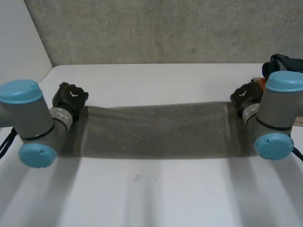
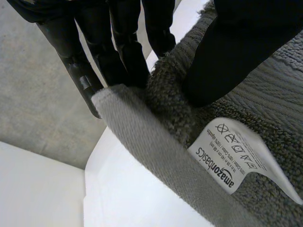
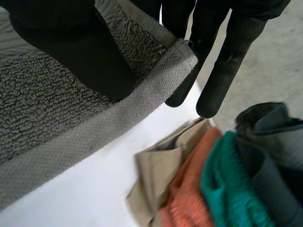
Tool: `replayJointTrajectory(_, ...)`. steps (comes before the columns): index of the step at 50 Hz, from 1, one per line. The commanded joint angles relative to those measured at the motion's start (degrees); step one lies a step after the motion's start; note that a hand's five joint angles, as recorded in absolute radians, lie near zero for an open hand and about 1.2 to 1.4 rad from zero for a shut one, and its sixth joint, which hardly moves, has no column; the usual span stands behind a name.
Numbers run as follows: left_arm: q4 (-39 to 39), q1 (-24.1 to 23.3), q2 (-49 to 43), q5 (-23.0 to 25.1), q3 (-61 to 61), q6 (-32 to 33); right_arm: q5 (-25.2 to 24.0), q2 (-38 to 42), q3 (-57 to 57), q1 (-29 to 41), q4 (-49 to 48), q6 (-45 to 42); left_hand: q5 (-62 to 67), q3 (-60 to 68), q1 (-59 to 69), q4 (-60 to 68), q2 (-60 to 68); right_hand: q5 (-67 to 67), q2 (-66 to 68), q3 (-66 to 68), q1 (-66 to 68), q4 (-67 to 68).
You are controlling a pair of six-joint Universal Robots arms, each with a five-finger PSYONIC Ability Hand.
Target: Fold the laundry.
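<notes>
The towel (image 1: 156, 130) stretches across the white table (image 1: 151, 194), left hand (image 1: 70, 98) pinching one corner, right hand (image 1: 246, 96) pinching another. Folded cloths (image 3: 208, 184) lie beside the right hand. A grey wall (image 1: 156, 28) stands behind.

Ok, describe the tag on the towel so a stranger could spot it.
Over the white table, a grey towel stretches between the right hand and the left hand. At the left hand's pinched corner, beside its thumb, sits the tag: the only white, black-printed patch on grey terry.
</notes>
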Motion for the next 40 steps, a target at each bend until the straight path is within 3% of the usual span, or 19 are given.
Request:
replayJointTrajectory(1, 0.16, -1.12, -4.98, -2.40, 7.44, -0.23, -0.52, 5.62, -5.96, -0.04, -6.57, -0.51, 13.44, 11.43, 13.93, 11.15, 11.15, 10.94, 12.19, 11.59, 15.28, 11.15)
replayJointTrajectory(2, 0.16, -1.21, -5.25, -2.31, 7.98, -0.49, -0.44, 6.23, -6.67, 0.05, -6.92, -0.51, 13.44, 11.43, 13.93, 11.15, 11.15, 10.94, 12.19, 11.59, 15.28, 11.15)
replayJointTrajectory(3, 0.34, -1.47, -5.51, -2.14, 8.33, -0.58, 0.35, 7.81, -8.15, 0.31, -7.27, -0.33, 13.44, 11.43, 13.93, 11.15, 11.15, 0.84, 2.09, 1.49, 5.18, 1.05)
replayJointTrajectory(4, 0.51, -1.73, -5.77, -2.05, 8.68, -0.67, 0.62, 8.52, -8.95, 0.32, -7.36, -0.24, 11.97, 9.96, 12.46, 9.67, 9.67, -27.24, -25.98, -26.59, -22.89, -27.03)
replayJointTrajectory(5, 0.95, -2.34, -6.21, -2.05, 9.21, -0.58, 0.97, 9.05, -9.74, 0.49, -7.36, 0.02, -32.85, -34.85, -32.35, -35.14, -35.14, -54.66, -53.41, -54.01, -50.32, -54.45)
replayJointTrajectory(6, 1.30, -2.78, -6.39, -2.14, 9.47, -0.67, 1.15, 9.57, -10.27, 0.58, -7.28, 0.20, -56.56, -58.57, -56.07, -58.85, -58.85, -59.06, -57.81, -58.41, -54.72, -58.85)
replayJointTrajectory(8, 1.92, -3.58, -6.39, -2.14, 9.91, -0.85, 1.93, 9.76, -10.46, 1.28, -7.10, 1.25, -49.70, -51.71, -49.21, -51.99, -52.00, -59.06, -57.81, -58.41, -54.72, -58.85)
replayJointTrajectory(9, 2.62, -4.19, -6.48, -2.22, 9.83, -1.02, 2.29, 9.41, -10.11, 1.72, -7.10, 2.04, -56.56, -58.57, -56.07, -58.85, -58.85, -59.06, -57.81, -58.41, -54.72, -58.85)
replayJointTrajectory(11, 2.80, -4.46, -5.78, -2.40, 8.78, -1.90, 3.08, 7.22, -7.74, 1.99, -6.66, 6.16, -56.56, -58.57, -56.07, -58.85, -58.85, -59.06, -57.81, -58.41, -54.72, -58.85)
replayJointTrajectory(16, 2.27, -4.37, 0.98, -2.58, 1.66, -6.12, 0.71, -5.34, 4.99, 1.72, -3.68, 16.18, -56.56, -58.57, -56.07, -58.85, -58.85, -59.06, -57.81, -58.41, -54.72, -58.85)
replayJointTrajectory(18, 2.71, -3.93, 4.57, -2.14, -3.41, -8.22, -2.97, -10.62, 10.80, 0.93, -1.31, 17.69, -56.56, -58.57, -56.07, -58.85, -58.85, -59.06, -57.81, -58.41, -54.72, -58.85)
replayJointTrajectory(23, 3.59, -3.67, 9.07, -1.96, -10.29, -10.69, -14.20, -14.06, 21.16, -6.34, 3.17, 17.43, -56.56, -58.57, -56.07, -58.85, -58.85, -50.44, -49.18, -49.78, -46.09, -50.22)
replayJointTrajectory(27, 5.26, -3.67, 10.83, -1.08, -14.07, -11.22, -18.09, -14.76, 25.65, -9.34, 3.27, 17.34, -56.56, -58.57, -56.07, -58.85, -58.85, -44.88, -43.62, -44.23, -40.53, -44.66)
replayJointTrajectory(32, 7.46, -3.75, 11.19, -0.64, -15.92, -11.22, -18.19, -14.33, 26.81, -10.76, 1.61, 17.34, -56.56, -58.57, -56.07, -58.85, -58.85, -42.16, -40.91, -41.51, -37.82, -41.95)
replayJointTrajectory(35, 7.90, -3.76, 11.10, -0.56, -15.93, -11.31, -17.93, -12.93, 26.81, -11.02, -1.90, 17.07, -56.56, -58.57, -56.07, -58.85, -58.85, -35.79, -34.53, -35.14, -31.44, -35.57)
replayJointTrajectory(38, 7.90, -3.76, 10.92, -0.56, -16.01, -11.22, -17.31, -10.64, 26.20, -11.37, -5.60, 16.72, -56.56, -58.57, -56.07, -58.85, -58.85, 10.76, 12.02, 11.42, 15.11, 10.98)
replayJointTrajectory(40, 7.90, -3.76, 10.92, -0.64, -16.01, -11.31, -15.22, -10.55, 26.63, -12.68, -8.40, 15.94, -56.56, -58.57, -56.07, -58.85, -58.85, 10.94, 12.19, 11.59, 15.28, 11.15)
